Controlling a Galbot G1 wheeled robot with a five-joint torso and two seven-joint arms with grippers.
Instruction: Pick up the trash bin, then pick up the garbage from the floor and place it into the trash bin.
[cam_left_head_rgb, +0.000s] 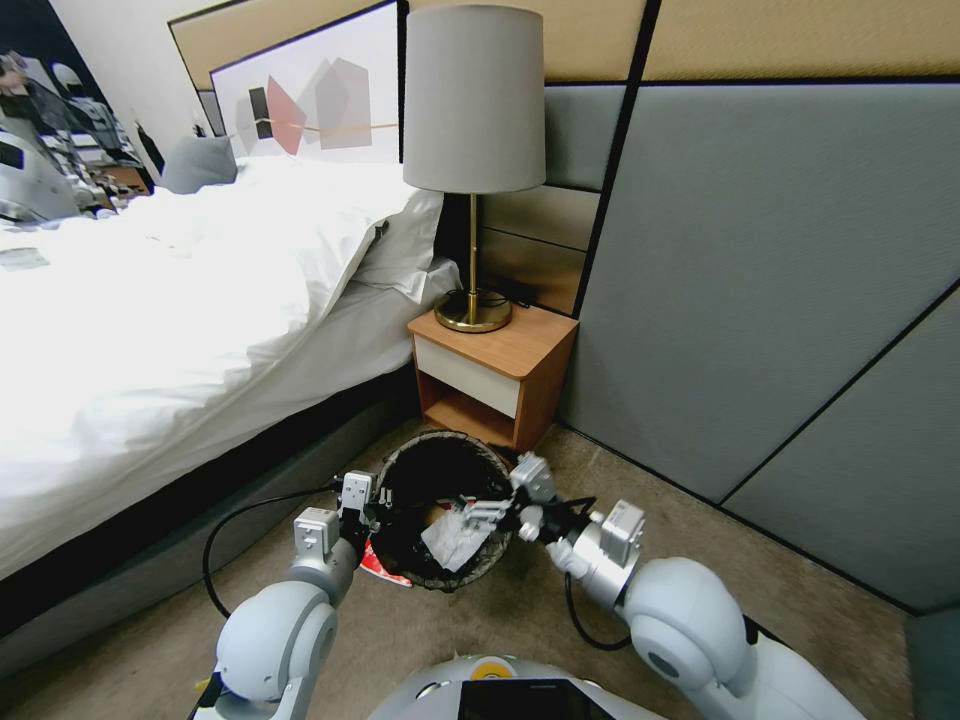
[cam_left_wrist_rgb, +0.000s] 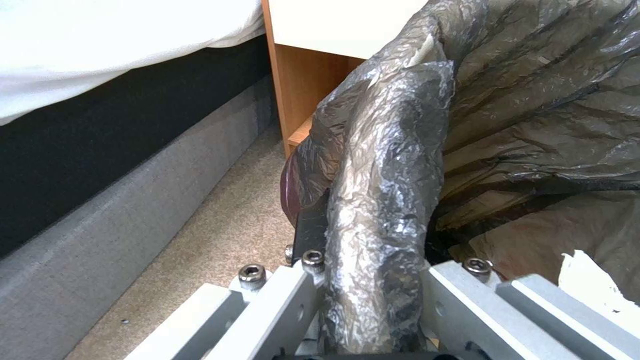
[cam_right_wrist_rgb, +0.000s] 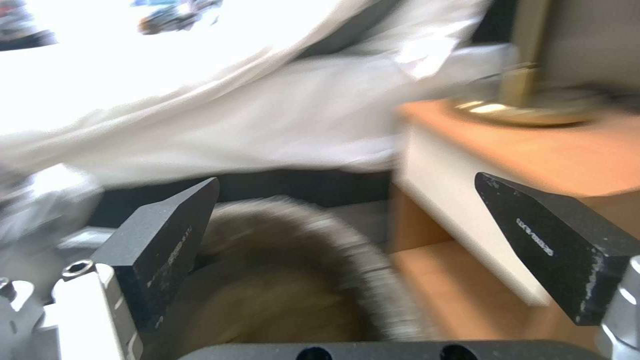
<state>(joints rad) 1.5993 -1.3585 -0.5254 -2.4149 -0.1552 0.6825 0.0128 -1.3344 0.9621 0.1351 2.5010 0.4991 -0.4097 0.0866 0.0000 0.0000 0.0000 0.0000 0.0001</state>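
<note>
- We are gripping the round dark trash bin with a black bag liner (cam_left_head_rgb: 440, 500) at its rim, left pincer (cam_left_wrist_rgb: 373, 280) clamped on it.
- Our right pincer (cam_right_wrist_rgb: 373, 245) is hanging wide open, empty, above the bin.
- Crumpled white paper (cam_left_head_rgb: 455, 540) is lying inside; a red-and-white scrap (cam_left_head_rgb: 378, 565) is waiting on the carpet.

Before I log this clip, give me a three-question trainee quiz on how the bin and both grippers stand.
1. True or false: the left gripper is shut on the liner-covered rim of the trash bin.
2. The right gripper is: A) open above the bin, B) shut on a bottle, C) resting on the nightstand.
3. Fill in: the white scrap lies inside the ____.

Key: 1 true; 2 A; 3 trash bin.
</note>
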